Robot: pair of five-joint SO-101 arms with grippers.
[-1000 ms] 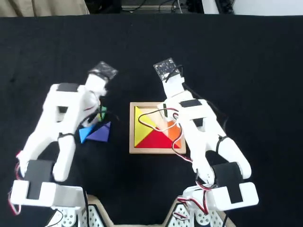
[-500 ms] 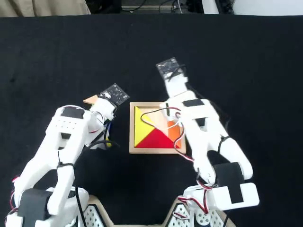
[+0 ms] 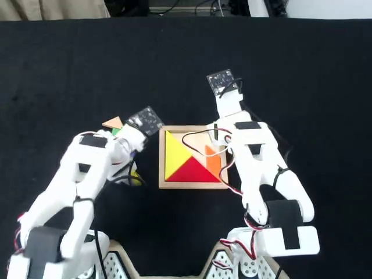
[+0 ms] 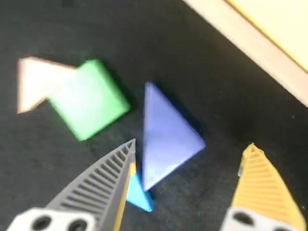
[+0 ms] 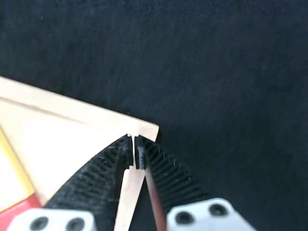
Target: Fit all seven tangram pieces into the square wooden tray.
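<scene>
The square wooden tray (image 3: 164,174) holds a yellow triangle (image 3: 174,154), a red triangle (image 3: 195,171) and an orange piece (image 3: 213,163). My left gripper (image 4: 191,144) is open just left of the tray (image 4: 250,45), its fingers either side of a purple triangle (image 4: 166,137). A blue triangle (image 4: 139,198) lies under the grey finger, with a green square (image 4: 89,98) and a pale orange piece (image 4: 33,84) beyond. My right gripper (image 5: 134,142) is shut and empty over the tray's far right corner (image 5: 144,129).
Black cloth covers the table (image 3: 302,70). The left arm (image 3: 87,168) hides the purple and blue pieces in the high view; the pale orange piece (image 3: 113,122) and green square (image 3: 117,131) peek out beside its wrist. The right arm (image 3: 250,151) overhangs the tray's right edge.
The left arm has swung down and toward the tray, covering the loose blue and purple pieces. The right arm has shifted right, uncovering more of the orange piece.
</scene>
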